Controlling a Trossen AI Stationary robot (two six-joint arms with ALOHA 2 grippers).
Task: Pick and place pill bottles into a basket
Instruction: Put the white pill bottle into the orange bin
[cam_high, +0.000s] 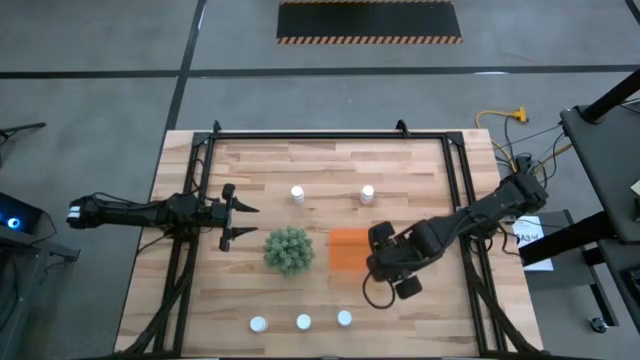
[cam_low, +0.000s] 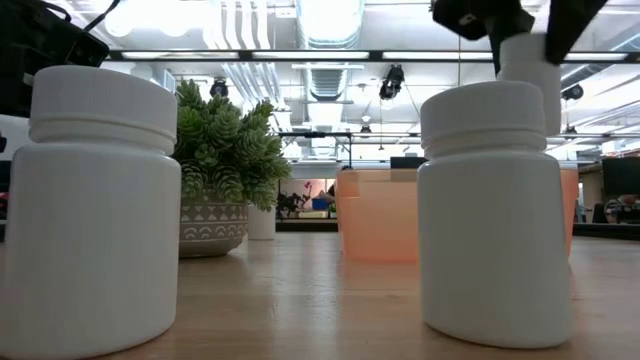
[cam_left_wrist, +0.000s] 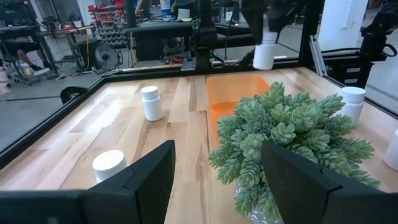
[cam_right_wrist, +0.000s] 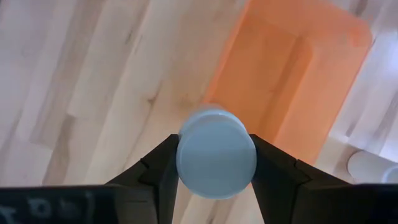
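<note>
A small white pill bottle (cam_right_wrist: 216, 152) is held by my right gripper (cam_right_wrist: 216, 163), which is shut on it above the table, beside the right end of the orange basket (cam_high: 348, 250). The low view shows this bottle (cam_low: 530, 85) hanging high under the gripper. Two bottles (cam_high: 297, 194) (cam_high: 367, 193) stand on their bases on the far side of the table. Three more (cam_high: 259, 324) (cam_high: 303, 322) (cam_high: 344, 318) stand along the near edge. My left gripper (cam_high: 235, 208) waits open at the table's left, with nothing between its fingers. My right gripper pinches the bottle's upper part, at the cap's rim (cam_right_wrist: 184, 155), between its two fingers, one on each side. The fingers come from above and point down. The bottle hangs upright below them (cam_low: 532, 100), lifted clear of the table and the basket.
A round green plant (cam_high: 288, 250) in a patterned pot stands left of the basket, between it and my left gripper. Black frame rails (cam_high: 330, 134) run along the table's edges. Bare wood lies between the plant and the near row of bottles.
</note>
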